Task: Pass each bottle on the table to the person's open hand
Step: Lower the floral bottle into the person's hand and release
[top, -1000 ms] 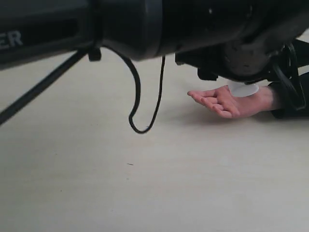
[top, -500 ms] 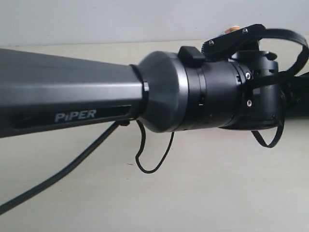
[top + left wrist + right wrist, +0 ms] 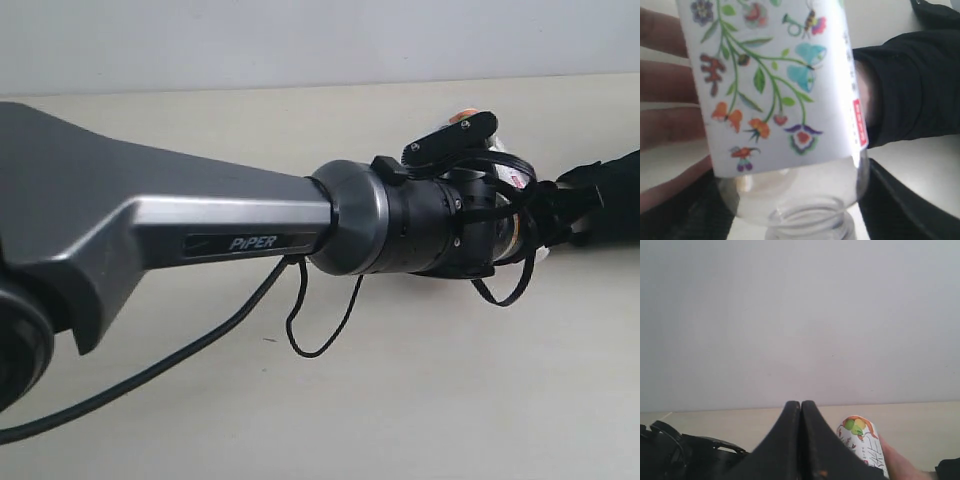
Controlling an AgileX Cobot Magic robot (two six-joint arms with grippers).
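A clear bottle (image 3: 775, 85) with a white floral fruit label fills the left wrist view, its bare shoulder and threaded neck toward the camera. My left gripper (image 3: 795, 202) is shut on it, with a dark finger (image 3: 687, 210) on either side. The person's open hand (image 3: 662, 102) lies just behind the bottle, and the dark sleeve (image 3: 910, 90) is beside it. In the exterior view the left arm's wrist (image 3: 430, 225) hides most of the bottle (image 3: 516, 183) and all of the hand. My right gripper (image 3: 801, 407) is shut and empty, and its view shows the bottle (image 3: 863, 440) on the hand (image 3: 900, 465).
The pale table (image 3: 400, 400) spreads below the left arm. A black cable loop (image 3: 320, 320) hangs under the forearm. The person's dark sleeve (image 3: 610, 200) comes in from the right edge. A plain light wall stands behind.
The left arm has dropped from close against the exterior camera and reached right. It now covers the open hand that showed a second ago. The right gripper has stayed shut.
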